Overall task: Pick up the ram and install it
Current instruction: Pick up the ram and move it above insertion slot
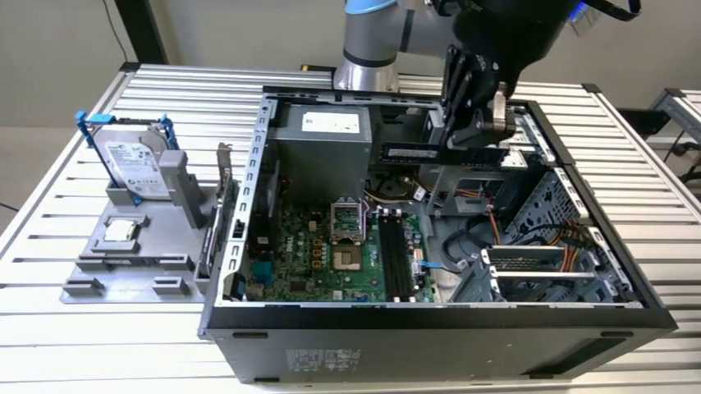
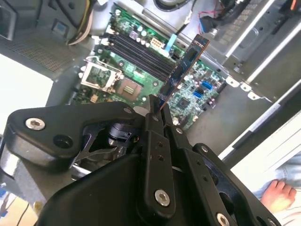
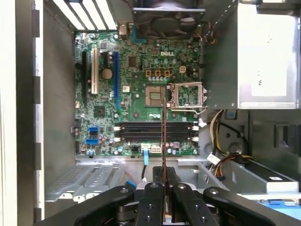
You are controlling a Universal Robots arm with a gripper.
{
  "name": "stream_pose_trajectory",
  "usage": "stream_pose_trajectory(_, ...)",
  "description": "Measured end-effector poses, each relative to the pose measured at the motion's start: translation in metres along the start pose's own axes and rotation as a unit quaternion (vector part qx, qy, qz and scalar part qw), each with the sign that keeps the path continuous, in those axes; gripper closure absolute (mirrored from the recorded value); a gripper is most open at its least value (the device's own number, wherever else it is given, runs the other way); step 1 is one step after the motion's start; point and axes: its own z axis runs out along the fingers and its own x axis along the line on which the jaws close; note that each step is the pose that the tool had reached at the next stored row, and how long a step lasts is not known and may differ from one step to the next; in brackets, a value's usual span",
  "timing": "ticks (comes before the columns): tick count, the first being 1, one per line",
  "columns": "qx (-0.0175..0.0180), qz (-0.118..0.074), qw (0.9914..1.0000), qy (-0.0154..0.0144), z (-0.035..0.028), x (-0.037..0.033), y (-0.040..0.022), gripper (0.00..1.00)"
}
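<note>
Dark bluish-green ram (image 1: 422, 153), pinched near its middle by the gripper (image 1: 482, 146), hangs over the open case (image 1: 438, 313) toward its far edge, well apart from the black slots (image 3: 155, 133). Carrying is judged the step in hand. Seating calls for its long edge lined along a slot.

Hard drive (image 1: 137, 168) (blue-framed) on grey stand (image 1: 131, 267)

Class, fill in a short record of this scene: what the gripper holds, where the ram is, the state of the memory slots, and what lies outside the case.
gripper: shut on the middle of the ram
ram position: held in the air above the open case, not seated
slots: black, on the motherboard, look empty
outside case: hard drive in a blue frame, at the exterior view's left
</note>
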Motion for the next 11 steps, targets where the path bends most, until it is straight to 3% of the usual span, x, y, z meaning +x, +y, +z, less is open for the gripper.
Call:
stream_pose_trajectory(5,0.0000,0.000,1.00000,0.0000,0.0003,-0.0128,0.0003,1.00)
stream_pose_trajectory(11,0.0000,0.000,1.00000,0.0000,0.0002,-0.0132,-0.0005,1.00)
